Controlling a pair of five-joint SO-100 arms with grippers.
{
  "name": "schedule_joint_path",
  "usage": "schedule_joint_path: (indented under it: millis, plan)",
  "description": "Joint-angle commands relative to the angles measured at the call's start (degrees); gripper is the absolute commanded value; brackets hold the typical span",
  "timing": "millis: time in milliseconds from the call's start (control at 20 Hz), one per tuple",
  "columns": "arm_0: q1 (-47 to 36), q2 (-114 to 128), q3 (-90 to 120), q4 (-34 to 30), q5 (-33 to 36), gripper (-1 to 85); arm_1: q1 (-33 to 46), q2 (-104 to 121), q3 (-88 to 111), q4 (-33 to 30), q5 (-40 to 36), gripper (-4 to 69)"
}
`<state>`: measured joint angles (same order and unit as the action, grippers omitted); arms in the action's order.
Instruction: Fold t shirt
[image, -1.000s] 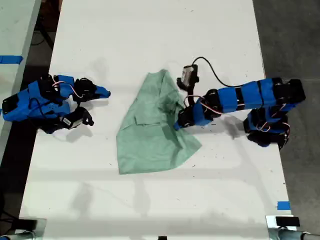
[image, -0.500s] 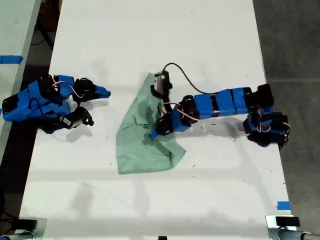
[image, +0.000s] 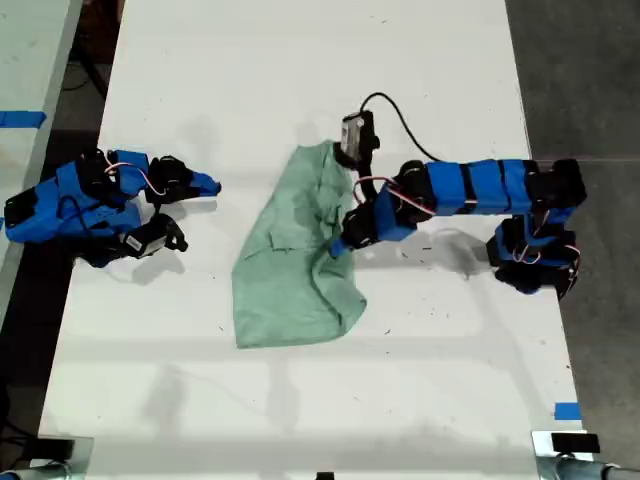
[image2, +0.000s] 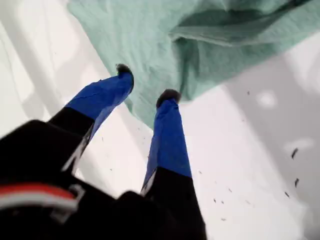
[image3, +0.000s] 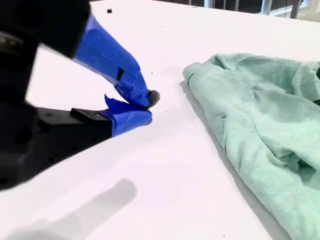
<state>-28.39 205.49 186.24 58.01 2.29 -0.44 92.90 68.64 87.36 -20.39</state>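
The pale mint-green t shirt (image: 290, 270) lies crumpled on the white table (image: 300, 60), its side at the exterior view's right folded over onto the middle. My first gripper (image: 340, 245) hovers at that folded edge; in the first wrist view it (image2: 146, 82) is open, its blue fingers (image2: 167, 135) spread over the cloth (image2: 200, 30) with nothing pinched between them. My second gripper (image: 205, 185) rests at the exterior view's left, a gap away from the shirt. In the second wrist view it (image3: 149, 107) is shut on nothing, with the shirt (image3: 260, 115) lying beyond it.
A black cable (image: 400, 125) loops above the first arm's wrist camera. A blue tape mark (image: 566, 411) sits near the table's edge at the exterior view's lower right. Another pale table with blue tape (image: 20, 118) stands at the exterior view's left, across a dark gap.
My first gripper carried the shirt's side toward the exterior view's left, folding it over, then let go and drew back toward the right. The second arm stayed still.
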Motion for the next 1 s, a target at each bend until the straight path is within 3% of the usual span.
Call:
schedule_joint_path:
  millis: [0, 150, 250, 350, 450, 550, 650, 850, 950]
  plan:
    - [-0.4, 0.4, 2.4, -0.5, -0.4, -0.3, 2.3, 14.5, 10.6, 1.0, 2.7, 10.3]
    - [-0.5, 0.4, 2.4, -0.5, -0.4, -0.3, 4.5, 33.4, 37.7, -11.1, 2.3, 1.2]
    - [-0.5, 0.4, 2.4, -0.5, -0.4, -0.3, 7.2, 51.8, 60.6, -22.5, 1.8, 1.2]
    - [-0.5, 0.4, 2.4, -0.5, -0.4, -0.3, 10.1, 73.5, 81.2, -28.3, 0.3, 1.2]
    - [-0.7, 0.4, 2.4, -0.6, -0.4, -0.3, 12.0, 91.6, 94.5, -27.1, -2.5, 1.0]
    - [-1.0, 0.4, 2.4, -0.6, -0.4, -0.3, 14.2, 107.0, 103.1, -21.6, -6.3, 1.0]
    - [-0.7, 0.4, 2.4, -0.6, -0.4, -0.3, 18.1, 107.8, 109.3, -20.8, -9.1, 1.2]
    - [-0.3, 0.4, 2.4, -0.5, -0.6, -0.3, 24.2, 107.9, 108.8, -11.3, -6.4, 1.3]
    - [-0.3, 0.4, 2.4, -0.6, -0.4, -0.3, 23.6, 107.9, 108.7, -9.8, -3.7, 1.3]
